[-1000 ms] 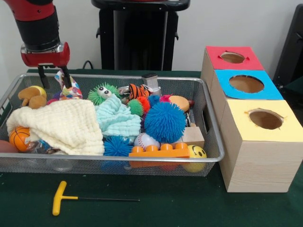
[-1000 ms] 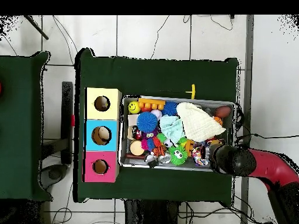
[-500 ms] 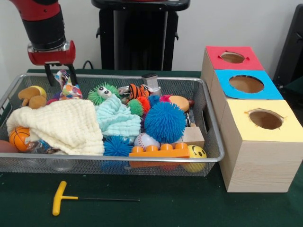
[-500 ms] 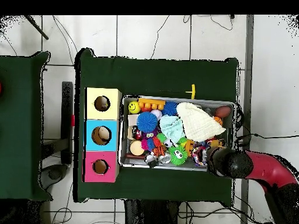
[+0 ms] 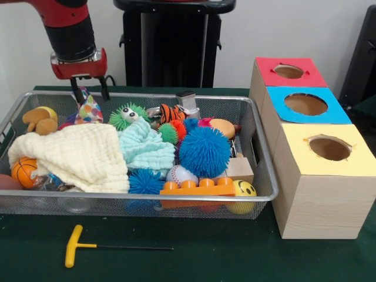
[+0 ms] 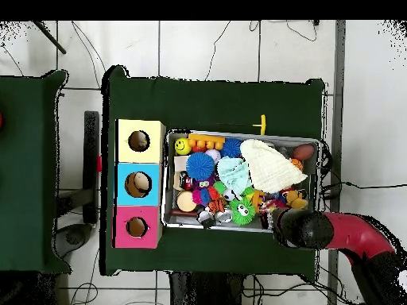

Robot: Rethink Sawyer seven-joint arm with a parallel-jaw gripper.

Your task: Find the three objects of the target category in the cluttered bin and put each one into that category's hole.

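The wire mesh bin (image 5: 223, 97) is full of toys. My gripper (image 5: 89, 94) hangs over its far left corner, open over the peak of the white polka-dot cloth (image 5: 89, 109), which sticks up from the clutter. In the overhead view the arm covers the gripper (image 6: 280, 218) at the bin (image 6: 238, 135). A cream muslin cloth (image 5: 76, 155) and a mint cloth (image 5: 144, 147) lie in the bin. No braided rope ring shows. The hole (image 5: 329, 148) in the yellow-topped box is the nearest of three; it also shows in the overhead view (image 6: 139, 141).
Blue-topped (image 5: 305, 104) and red-topped (image 5: 288, 71) holes lie beyond the yellow one. Spiky balls (image 5: 204, 151), a smiley ball (image 5: 242, 189), an orange brick (image 5: 197, 188) and a small basketball (image 5: 24, 171) fill the bin. A yellow-handled T-tool (image 5: 76, 245) lies in front.
The gripper has moved right along the bin's far side, and the polka-dot cloth's peak has shifted right too.
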